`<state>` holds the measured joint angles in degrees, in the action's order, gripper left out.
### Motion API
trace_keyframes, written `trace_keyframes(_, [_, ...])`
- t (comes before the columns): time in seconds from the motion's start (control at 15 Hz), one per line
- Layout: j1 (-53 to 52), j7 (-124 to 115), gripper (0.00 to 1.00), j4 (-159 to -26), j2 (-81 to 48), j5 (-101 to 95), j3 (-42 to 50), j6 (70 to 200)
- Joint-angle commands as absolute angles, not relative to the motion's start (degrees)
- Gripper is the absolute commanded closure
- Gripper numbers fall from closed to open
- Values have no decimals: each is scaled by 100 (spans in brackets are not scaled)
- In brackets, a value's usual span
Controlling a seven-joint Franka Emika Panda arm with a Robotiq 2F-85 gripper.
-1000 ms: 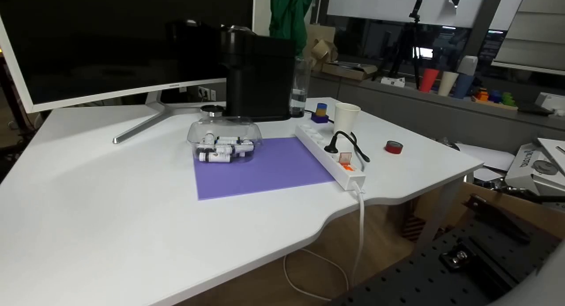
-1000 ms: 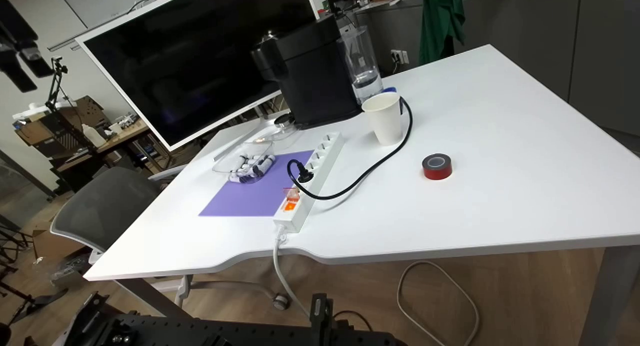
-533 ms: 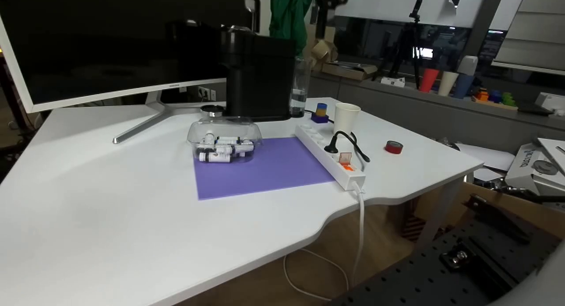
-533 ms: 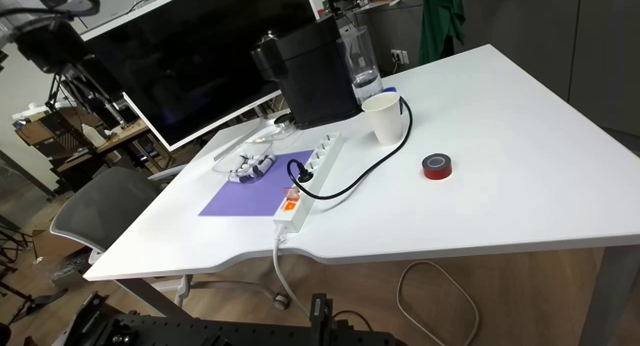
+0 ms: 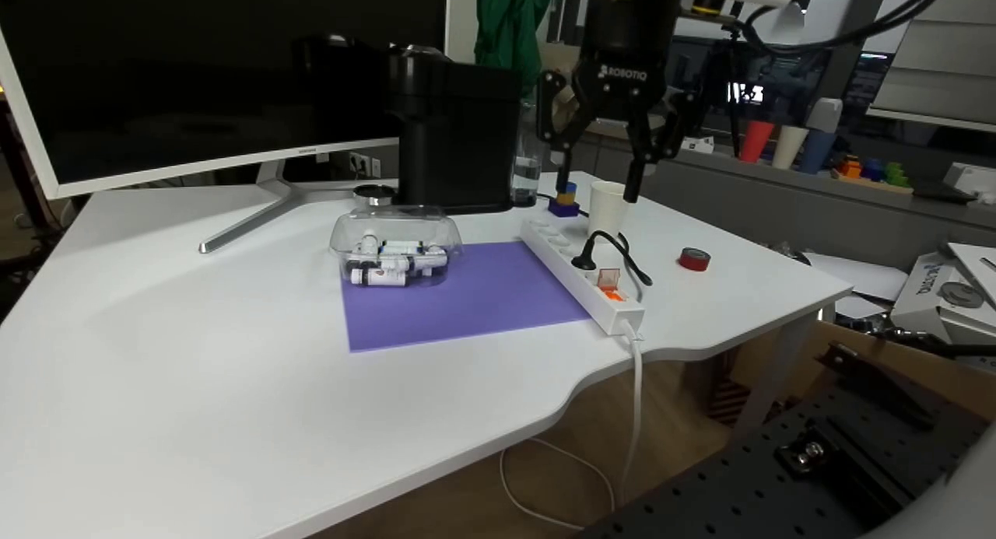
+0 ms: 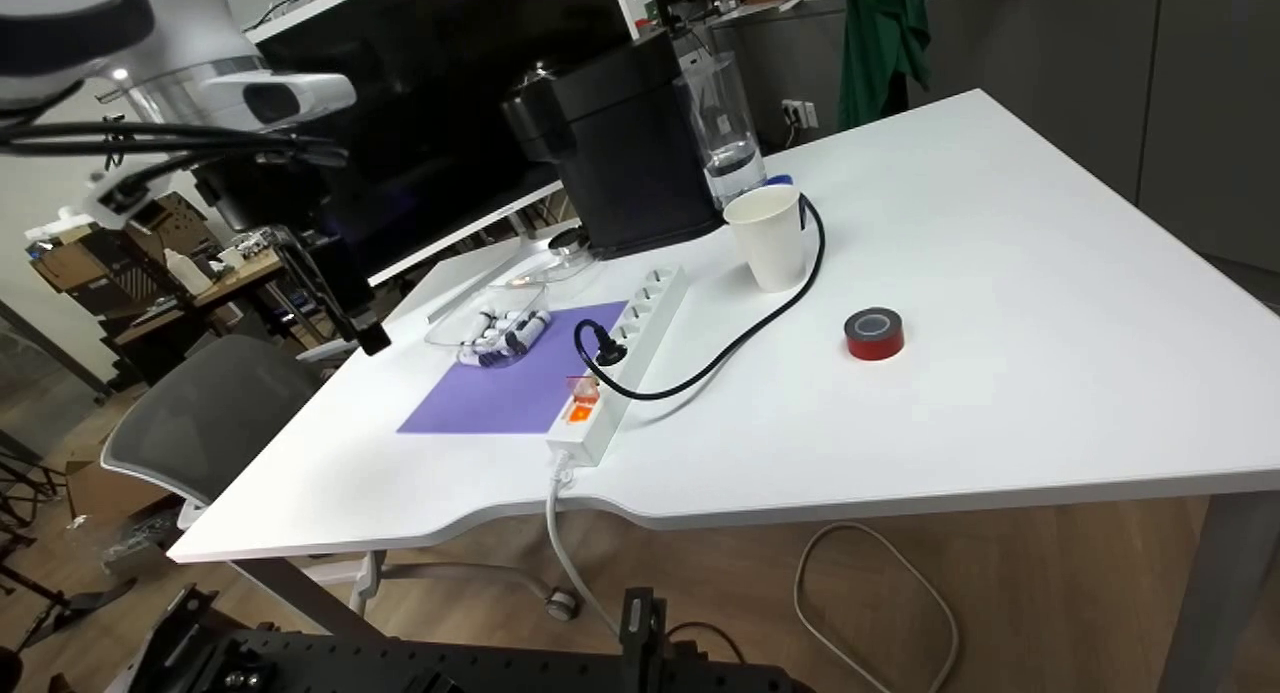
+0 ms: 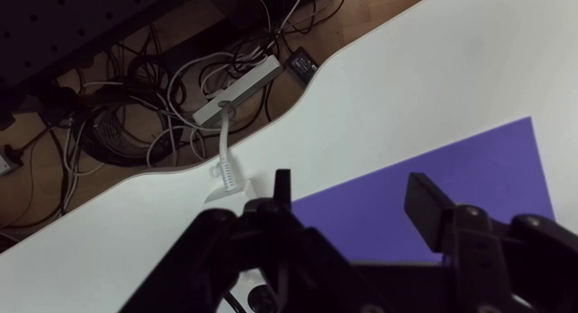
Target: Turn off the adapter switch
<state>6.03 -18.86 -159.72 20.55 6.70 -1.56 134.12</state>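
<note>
Gripper (image 7: 352, 193): jaws spread wide, above the white table (image 5: 233, 368) | power strip (image 6: 640, 355): on the table along the purple sheet (image 5: 482, 306), black plug (image 6: 611, 353) in one socket, orange switch (image 6: 580, 413) near one end | clear tub (image 5: 350, 232): holds white cylinders (image 5: 380, 277), sits partly on the sheet | white cup (image 6: 773, 253): upright near the strip, bottom hidden | clear tank (image 6: 717, 103): liquid (image 6: 736, 171) low inside, beside the black machine (image 6: 635, 163)

On the white table (image 6: 1000, 393), the following are placed: a purple mat (image 5: 467, 298), a white power strip (image 6: 645, 333), a paper cup (image 6: 768, 243), a red-and-black roll (image 6: 874, 339), stacked blocks (image 5: 564, 208), a black machine (image 5: 459, 134), a silver monitor stand (image 5: 249, 219)
</note>
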Motion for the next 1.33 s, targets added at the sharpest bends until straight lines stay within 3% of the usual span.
trace_keyframes(0.0, [803, -1417, 61, -15823, 1494, 725, 320, 13598])
trace_keyframes(0.4, [968, -968, 100, -15422, 784, 530, 643, 13918])
trace_keyframes(0.47, [970, -1016, 100, -15359, 750, 508, 652, 13913])
trace_keyframes(0.53, [930, -1016, 91, -15611, 945, 559, 641, 13950])
trace_keyframes(0.6, [929, -1015, 99, -15540, 871, 552, 650, 13961])
trace_keyframes(1.27, [963, -1165, 100, -15755, 434, -417, 575, 15085])
